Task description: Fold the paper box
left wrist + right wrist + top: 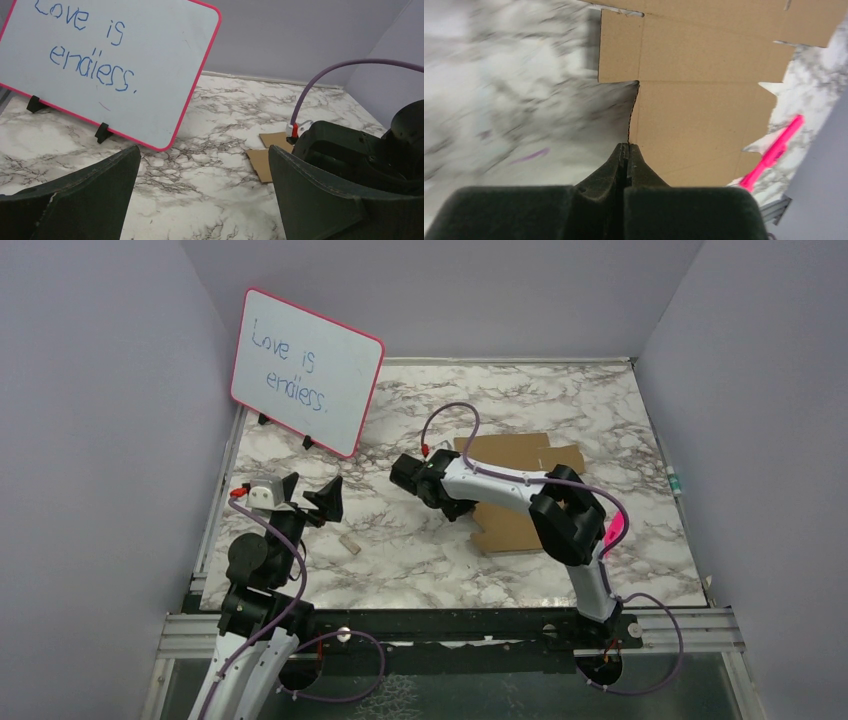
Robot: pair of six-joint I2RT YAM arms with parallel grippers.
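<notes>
The paper box is a flat brown cardboard sheet with flaps and notches, lying on the marble table right of centre; the right arm covers part of it. My right gripper is at the sheet's left edge. In the right wrist view the gripper is shut, and the edge of the paper box runs straight into its closed tips. My left gripper hovers at the left of the table, well away from the sheet, open. In the left wrist view the gripper holds nothing, and a corner of the paper box shows beyond it.
A pink-framed whiteboard with blue writing stands at the back left, close ahead of the left gripper. A small beige scrap lies on the table near the left arm. A pink piece sits by the right arm's elbow. Walls close in on three sides.
</notes>
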